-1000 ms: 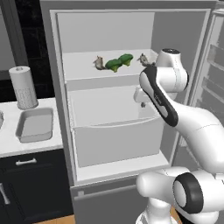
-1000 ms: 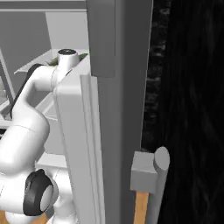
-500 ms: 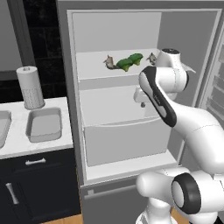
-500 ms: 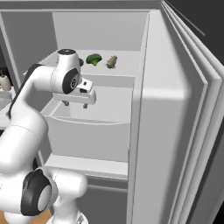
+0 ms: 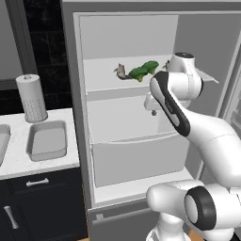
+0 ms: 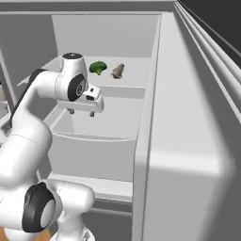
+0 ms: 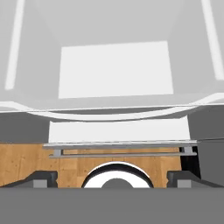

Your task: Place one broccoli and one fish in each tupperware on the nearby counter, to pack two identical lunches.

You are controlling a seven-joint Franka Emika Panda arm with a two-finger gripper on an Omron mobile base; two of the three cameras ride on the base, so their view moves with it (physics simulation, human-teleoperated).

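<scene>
Trouble could come from the tall white open fridge (image 5: 136, 117): the robot's two-finger hand (image 6: 81, 113), wide and holding nothing, hangs under the shelf and could bump it going up. The grey tray (image 5: 47, 140) waits on the white marble tabletop (image 5: 19, 164), well apart. The bumpy green broccoli (image 5: 143, 70) lies apart from the small brown fish (image 5: 120, 71), with bare shelf between them.

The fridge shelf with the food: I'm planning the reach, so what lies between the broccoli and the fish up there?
Nothing: in the right base view a bare strip of shelf separates the broccoli from the fish.
</scene>
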